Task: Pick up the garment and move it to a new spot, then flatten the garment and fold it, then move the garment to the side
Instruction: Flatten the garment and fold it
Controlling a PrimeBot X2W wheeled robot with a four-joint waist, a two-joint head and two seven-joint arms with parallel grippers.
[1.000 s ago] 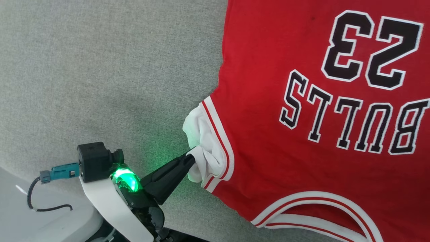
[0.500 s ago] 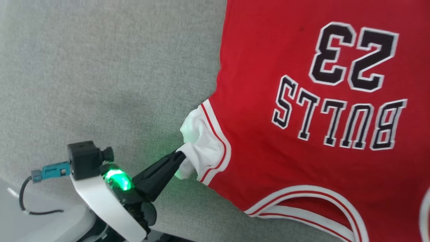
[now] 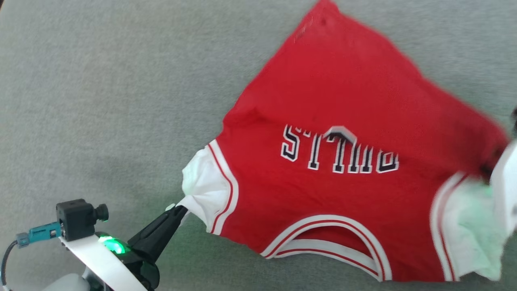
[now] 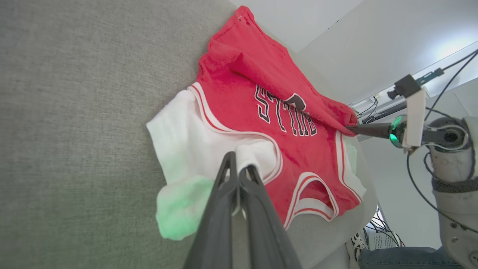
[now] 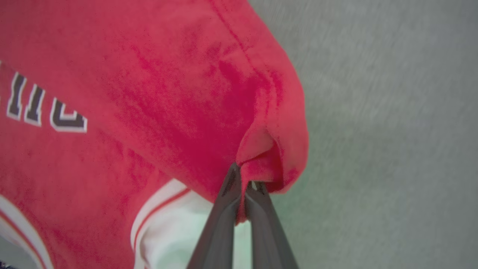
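Garment [image 3: 343, 194] lies on grey cloth [image 3: 101, 101] in the head view, its red body folded onto the lettering [image 3: 339, 151], with the left gripper [image 3: 179, 210] at 8 o'clock clamped on a white sleeve [image 3: 202, 190]. From the left wrist, the fingers [image 4: 224, 194] pinch that sleeve, and the right gripper [image 4: 349, 128] at 3 o'clock nips the red edge. From the right wrist, its closed tips grip a red fold at 6 o'clock.

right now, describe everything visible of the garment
The garment is a soft red jersey with white sleeves, white-and-red striped trim at neck and armholes, and black white-edged lettering partly hidden under a fold of red cloth. It lies on the grey cloth surface, neck toward the robot. The left gripper pinches a white sleeve; the right gripper pinches a red edge.
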